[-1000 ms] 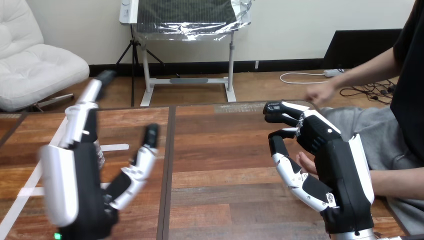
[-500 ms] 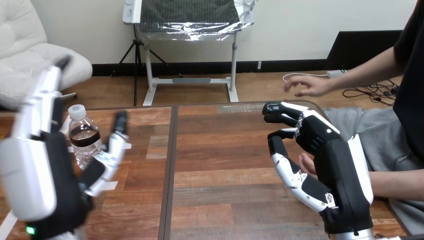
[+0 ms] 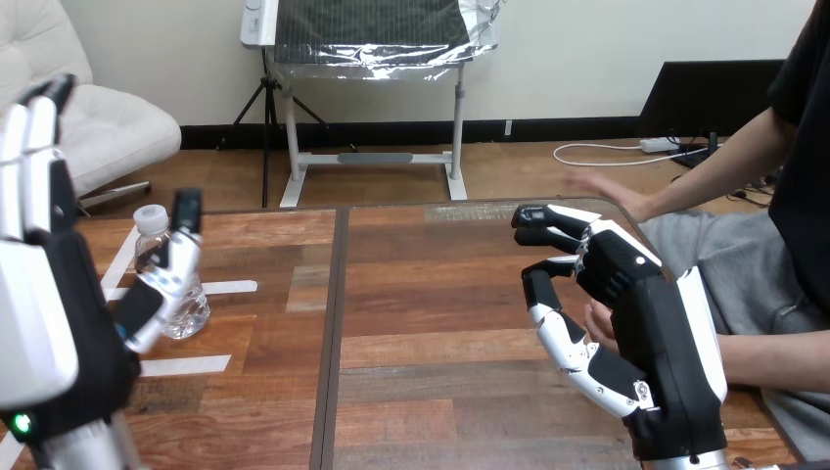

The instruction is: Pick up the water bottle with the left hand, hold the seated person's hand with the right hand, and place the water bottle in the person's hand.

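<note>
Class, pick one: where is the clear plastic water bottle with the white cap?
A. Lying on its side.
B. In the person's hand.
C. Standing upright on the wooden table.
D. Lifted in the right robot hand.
C: the clear plastic water bottle stands upright on the wooden table, beside the open left robot hand.

Lab, wooden table (image 3: 431,284), white tape marks (image 3: 227,287)
</note>
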Motion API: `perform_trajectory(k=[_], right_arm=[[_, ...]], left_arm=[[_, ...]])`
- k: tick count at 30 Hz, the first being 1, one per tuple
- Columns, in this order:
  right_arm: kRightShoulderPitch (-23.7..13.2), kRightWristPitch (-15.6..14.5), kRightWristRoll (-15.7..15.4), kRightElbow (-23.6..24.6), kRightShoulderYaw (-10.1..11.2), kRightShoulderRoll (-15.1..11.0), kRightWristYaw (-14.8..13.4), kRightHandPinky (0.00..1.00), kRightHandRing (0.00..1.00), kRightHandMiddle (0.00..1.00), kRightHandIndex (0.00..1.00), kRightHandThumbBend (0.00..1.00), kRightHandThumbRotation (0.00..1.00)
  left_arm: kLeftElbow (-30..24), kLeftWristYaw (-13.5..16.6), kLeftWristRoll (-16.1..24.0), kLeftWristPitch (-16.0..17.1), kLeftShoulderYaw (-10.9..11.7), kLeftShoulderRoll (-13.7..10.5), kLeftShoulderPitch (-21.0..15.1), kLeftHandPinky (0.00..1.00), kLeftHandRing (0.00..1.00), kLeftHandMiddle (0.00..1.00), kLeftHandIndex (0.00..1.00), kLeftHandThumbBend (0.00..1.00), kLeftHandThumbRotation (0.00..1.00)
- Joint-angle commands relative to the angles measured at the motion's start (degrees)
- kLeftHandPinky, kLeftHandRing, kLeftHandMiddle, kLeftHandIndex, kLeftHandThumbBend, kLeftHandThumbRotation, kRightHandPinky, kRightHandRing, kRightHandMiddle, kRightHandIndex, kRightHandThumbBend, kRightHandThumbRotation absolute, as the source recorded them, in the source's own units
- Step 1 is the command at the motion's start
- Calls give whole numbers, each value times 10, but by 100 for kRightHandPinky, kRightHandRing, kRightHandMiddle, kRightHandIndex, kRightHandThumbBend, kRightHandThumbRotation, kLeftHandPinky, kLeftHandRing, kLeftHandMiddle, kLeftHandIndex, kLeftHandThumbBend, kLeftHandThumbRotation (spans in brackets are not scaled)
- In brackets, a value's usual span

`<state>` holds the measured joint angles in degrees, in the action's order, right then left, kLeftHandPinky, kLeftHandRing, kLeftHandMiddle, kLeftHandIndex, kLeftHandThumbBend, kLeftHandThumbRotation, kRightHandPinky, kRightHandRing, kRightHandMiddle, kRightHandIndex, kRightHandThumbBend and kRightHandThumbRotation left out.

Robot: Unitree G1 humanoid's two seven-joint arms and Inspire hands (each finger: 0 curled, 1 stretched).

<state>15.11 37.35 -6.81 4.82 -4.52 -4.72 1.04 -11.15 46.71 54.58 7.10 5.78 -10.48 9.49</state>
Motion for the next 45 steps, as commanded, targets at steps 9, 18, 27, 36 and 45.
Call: perform_trajectory(k=[9, 18, 27, 36, 45], right_arm=[[-45, 25, -2, -11, 1, 4, -1, 56, 71, 76, 69, 27, 13], [-45, 25, 1, -11, -1, 3, 2, 56, 71, 76, 69, 27, 13], [-46, 24, -5, -11, -1, 4, 0, 57, 72, 76, 69, 27, 12], [-47, 20, -8, -7, 2, 2, -1, 56, 71, 75, 68, 28, 12], [-50, 22, -5, -10, 3, -2, 2, 56, 71, 75, 68, 28, 12]], left_arm=[[85, -29, 0, -48, 6, -64, -96, 79, 85, 90, 90, 53, 67], [172, -51, -11, -56, -7, -110, -153, 84, 84, 89, 87, 52, 65], [309, -92, -33, -46, -39, -155, -241, 84, 84, 88, 84, 52, 56], [377, -106, -36, -46, -68, -169, -287, 83, 84, 86, 82, 53, 63], [438, -104, -42, -45, -94, -176, -326, 82, 83, 86, 82, 53, 61]])
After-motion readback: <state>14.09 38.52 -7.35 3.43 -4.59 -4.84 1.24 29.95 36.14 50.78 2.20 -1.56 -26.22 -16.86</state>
